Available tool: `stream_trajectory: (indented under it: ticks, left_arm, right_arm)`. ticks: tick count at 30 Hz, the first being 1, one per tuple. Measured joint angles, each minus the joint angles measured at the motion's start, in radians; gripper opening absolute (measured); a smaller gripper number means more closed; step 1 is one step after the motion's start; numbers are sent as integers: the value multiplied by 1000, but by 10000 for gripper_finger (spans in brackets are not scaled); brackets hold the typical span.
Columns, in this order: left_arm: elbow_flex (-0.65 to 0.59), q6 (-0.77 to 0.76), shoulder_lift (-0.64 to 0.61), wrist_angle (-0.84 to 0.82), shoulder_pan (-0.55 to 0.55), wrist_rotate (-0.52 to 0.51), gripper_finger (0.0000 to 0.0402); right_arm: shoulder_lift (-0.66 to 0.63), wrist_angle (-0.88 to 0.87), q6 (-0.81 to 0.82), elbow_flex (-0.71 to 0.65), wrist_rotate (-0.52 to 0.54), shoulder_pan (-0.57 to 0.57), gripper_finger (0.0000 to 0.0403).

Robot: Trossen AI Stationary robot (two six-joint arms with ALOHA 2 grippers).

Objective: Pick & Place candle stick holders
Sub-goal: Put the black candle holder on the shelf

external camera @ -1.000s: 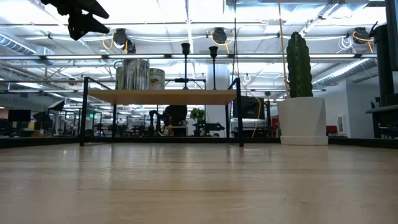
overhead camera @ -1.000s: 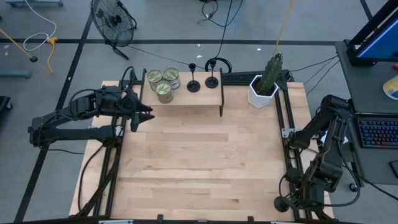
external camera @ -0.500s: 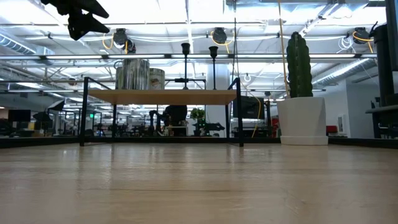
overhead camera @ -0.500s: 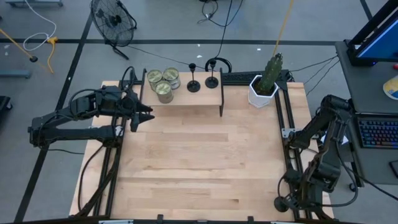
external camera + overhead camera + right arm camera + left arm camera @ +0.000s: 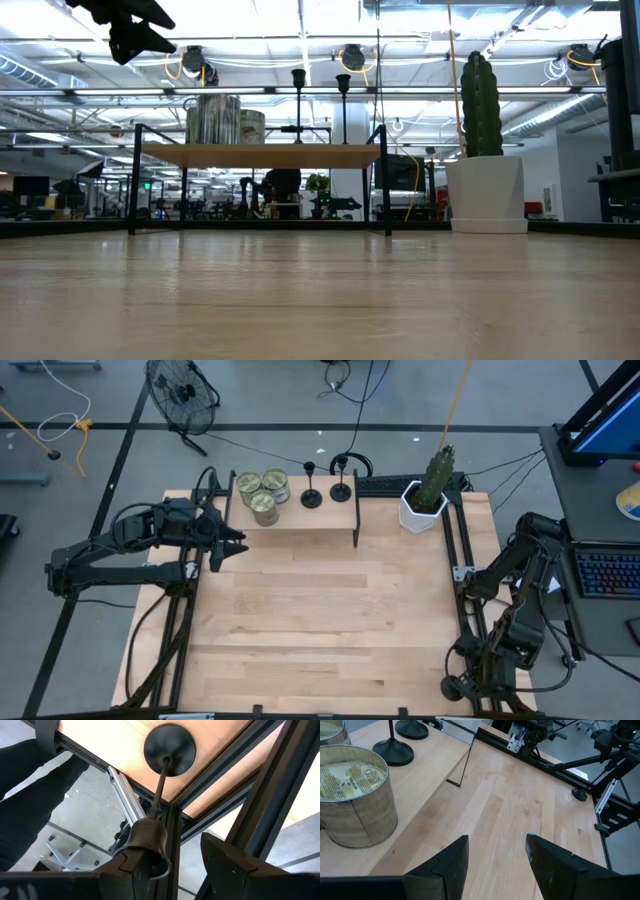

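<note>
Your pale, plank-grained wooden table fills the high view. Along its far edge stands a low wooden shelf on thin black metal legs. To the right of the shelf a ribbed green cactus rises from a faceted white pot. Three squat cylindrical metal tins with printed lids cluster on the shelf's left half. Beside them stand two matte black candle stick holders, each a flat round base with a thin stem and a small cup. Your left gripper hovers just off the shelf's left end with its blunt dark fingers parted and nothing between them. Your right gripper hangs by the table's near right corner, beside the black frame rails. It is partway open at the bell-shaped cup of the third black candle stick holder, whose stem and disc base point away from it.
</note>
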Motion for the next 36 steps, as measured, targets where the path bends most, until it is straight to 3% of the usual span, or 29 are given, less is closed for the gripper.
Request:
stream_trajectory:
  ticks: [7,17,22,36]
  left_arm:
    - [0,0,0,0,0,0,205]
    - [0,3,0,0,0,0,205]
    - [0,3,0,0,0,0,205]
    - [0,1,0,0,0,-10,205]
  right_arm:
    - [0,1,4,0,1,0,133]
    - [0,12,-2,0,13,-1,14]
    - [-1,5,0,0,8,-1,26]
    - [-3,-2,-76,0,78,-26,10]
